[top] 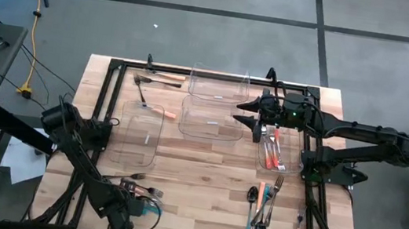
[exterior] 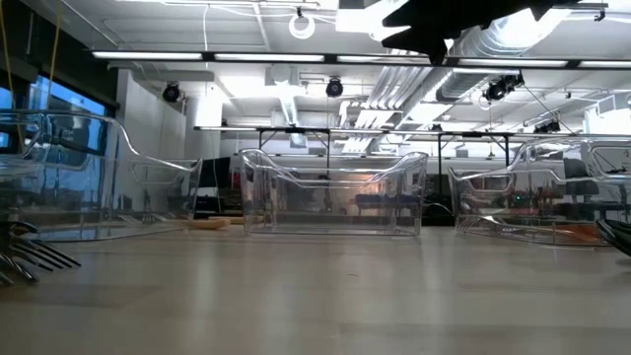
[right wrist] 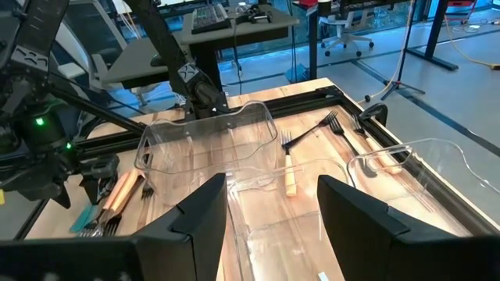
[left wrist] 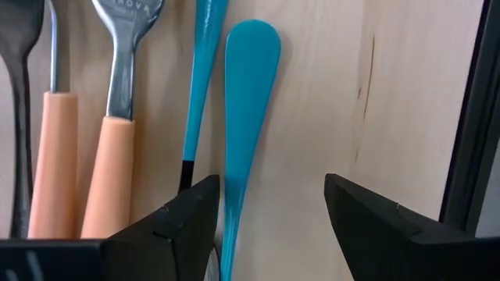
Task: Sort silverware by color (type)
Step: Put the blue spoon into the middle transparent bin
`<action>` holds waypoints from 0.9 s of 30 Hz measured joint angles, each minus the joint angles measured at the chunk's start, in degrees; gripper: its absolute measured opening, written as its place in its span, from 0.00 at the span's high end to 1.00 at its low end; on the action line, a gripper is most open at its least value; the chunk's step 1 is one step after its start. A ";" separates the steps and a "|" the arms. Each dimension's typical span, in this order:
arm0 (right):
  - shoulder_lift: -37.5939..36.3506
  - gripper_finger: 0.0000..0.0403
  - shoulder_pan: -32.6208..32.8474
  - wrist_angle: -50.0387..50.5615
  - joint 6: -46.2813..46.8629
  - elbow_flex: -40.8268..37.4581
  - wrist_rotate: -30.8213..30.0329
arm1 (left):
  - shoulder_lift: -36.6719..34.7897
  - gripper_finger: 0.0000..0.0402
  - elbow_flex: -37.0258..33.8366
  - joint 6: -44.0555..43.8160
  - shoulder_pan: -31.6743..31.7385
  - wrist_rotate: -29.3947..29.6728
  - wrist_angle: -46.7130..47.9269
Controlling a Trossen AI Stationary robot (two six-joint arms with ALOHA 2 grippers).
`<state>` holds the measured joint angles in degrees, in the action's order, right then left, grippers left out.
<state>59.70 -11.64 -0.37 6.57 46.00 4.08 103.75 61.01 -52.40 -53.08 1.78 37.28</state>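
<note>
In the left wrist view, a teal-handled piece of silverware (left wrist: 250,78) lies on the wood. Its narrow part runs between the fingers of my open left gripper (left wrist: 269,187), close to one finger (left wrist: 191,211). Beside it lie a second teal handle (left wrist: 203,78) and two orange handles (left wrist: 109,172). This small pile (top: 142,193) sits at the table's near left, with my left gripper (top: 128,214) pointing down over it. My right gripper (top: 243,113) hangs open, high above the clear bins, holding nothing.
Four clear bins stand mid-table: two at the far middle (top: 220,85) (top: 211,122), one at the left (top: 142,134), and one at the right (top: 278,154) that holds orange-handled pieces. More silverware lies at the near right (top: 263,209) and the far left (top: 157,82). A black frame rail (left wrist: 476,117) runs close by.
</note>
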 joint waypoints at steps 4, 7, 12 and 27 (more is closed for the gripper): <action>0.00 0.54 0.00 0.11 0.00 0.00 0.00 | 0.57 0.46 0.11 0.00 0.00 0.05 -0.51; 0.00 0.54 0.00 0.18 0.02 0.00 0.00 | 0.64 0.51 0.11 -0.38 0.06 0.35 -0.40; 0.00 0.54 0.00 0.20 0.02 0.00 0.00 | 0.69 0.71 0.11 -1.04 0.69 0.63 1.03; 0.00 0.54 0.00 1.29 0.02 0.00 0.00 | -1.60 0.99 -0.02 0.64 1.05 0.23 -1.58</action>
<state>59.70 -11.64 0.92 6.59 46.00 4.08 102.15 60.99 -51.77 -52.03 2.01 35.69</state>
